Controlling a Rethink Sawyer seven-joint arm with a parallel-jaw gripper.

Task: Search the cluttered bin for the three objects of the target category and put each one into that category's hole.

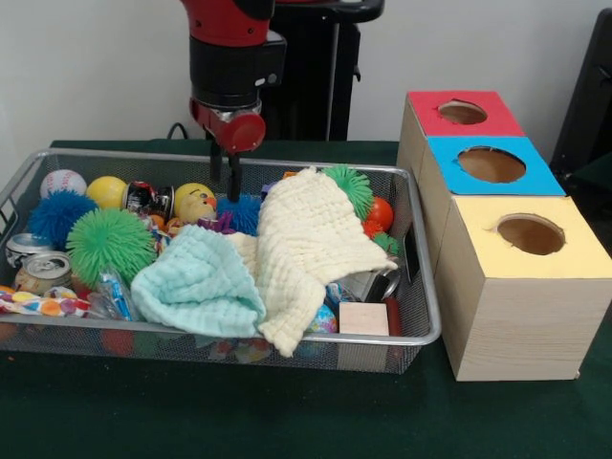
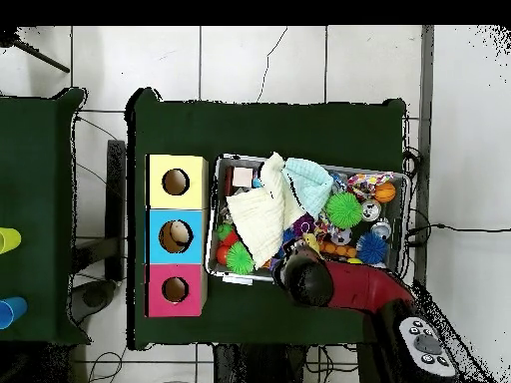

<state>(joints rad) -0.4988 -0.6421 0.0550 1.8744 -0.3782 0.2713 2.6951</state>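
Observation:
A wire mesh bin [image 1: 421, 287] holds a jumble of toys under a cream cloth [image 1: 306, 239] and a light blue cloth [image 1: 196, 282]. My gripper [image 1: 225, 186] hangs at the bin's far rim, open, with nothing between its black fingers [image 1: 234, 177]. Its tips stand just above a blue spiky ball [image 1: 244, 212] and beside a yellow face ball [image 1: 194, 201]. In the overhead view the black wrist [image 2: 344, 284] covers the gripper. Three boxes with round holes stand beside the bin: red [image 1: 464, 113], blue [image 1: 491, 164] and yellow [image 1: 529, 234].
Also in the bin are a green spiky ball [image 1: 110, 244], another blue spiky ball [image 1: 55, 212], a baseball [image 1: 62, 182], a yellow ball [image 1: 107, 191], drink cans [image 1: 43, 271], a second green spiky ball [image 1: 349, 186], an orange ball [image 1: 380, 212] and a wooden block [image 1: 363, 318].

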